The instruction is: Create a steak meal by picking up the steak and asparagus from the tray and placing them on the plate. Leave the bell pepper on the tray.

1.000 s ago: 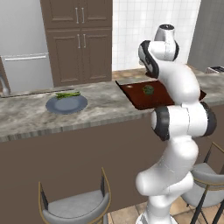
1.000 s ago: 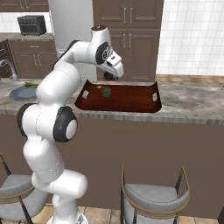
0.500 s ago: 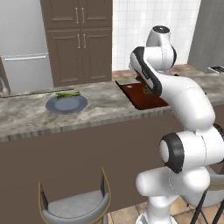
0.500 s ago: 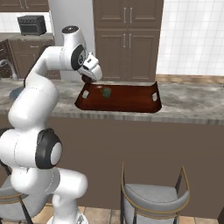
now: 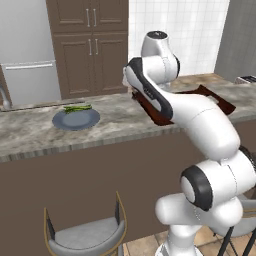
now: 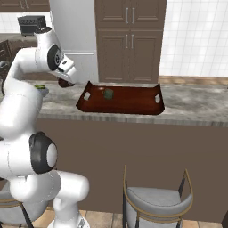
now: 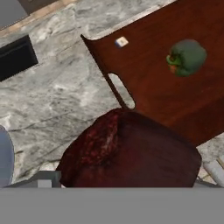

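Green asparagus (image 5: 77, 108) lies on the plate (image 5: 76, 120) at left of the left base view; the arm has swung from the tray (image 5: 210, 98) toward it. In the right base view, the gripper (image 6: 67, 81) at upper left carries the steak (image 6: 66, 83) beyond the tray's edge; the pepper (image 6: 108, 94) stays inside. In the hand view, the steak fills the lower centre, jaws closed on it, so only placing remains.

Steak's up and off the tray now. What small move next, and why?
Probably carry the steak on toward the plate. In the hand view it hangs over the marble counter just past the tray end wall; the asparagus already lies at the plate's far edge, and the bell pepper sits on the tray.
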You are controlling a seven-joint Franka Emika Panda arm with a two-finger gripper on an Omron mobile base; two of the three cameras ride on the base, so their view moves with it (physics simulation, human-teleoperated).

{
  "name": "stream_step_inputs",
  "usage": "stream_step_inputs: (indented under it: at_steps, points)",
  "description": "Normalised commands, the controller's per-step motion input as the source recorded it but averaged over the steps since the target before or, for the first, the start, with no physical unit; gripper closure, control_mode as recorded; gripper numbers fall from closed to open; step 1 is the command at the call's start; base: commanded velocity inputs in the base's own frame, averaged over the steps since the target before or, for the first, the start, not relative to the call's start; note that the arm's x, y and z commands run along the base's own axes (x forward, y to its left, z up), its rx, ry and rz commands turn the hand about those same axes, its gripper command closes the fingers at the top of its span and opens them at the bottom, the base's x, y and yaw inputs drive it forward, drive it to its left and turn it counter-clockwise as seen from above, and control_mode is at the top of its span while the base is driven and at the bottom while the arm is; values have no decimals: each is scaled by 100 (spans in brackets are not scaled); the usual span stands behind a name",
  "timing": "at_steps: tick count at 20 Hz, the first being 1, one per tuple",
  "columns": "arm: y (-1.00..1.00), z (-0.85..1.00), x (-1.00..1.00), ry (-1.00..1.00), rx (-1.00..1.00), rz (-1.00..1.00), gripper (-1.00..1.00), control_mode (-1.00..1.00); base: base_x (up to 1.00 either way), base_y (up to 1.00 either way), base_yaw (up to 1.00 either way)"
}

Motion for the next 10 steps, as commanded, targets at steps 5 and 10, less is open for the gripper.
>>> stream_step_inputs:
  at_steps: [5, 10]
  points:
    - [97, -7, 0, 8, 0, 6, 100, -100, 0, 0, 0]
    - [92, -30, 12, 6, 0, 10, 100, -100, 0, 0, 0]
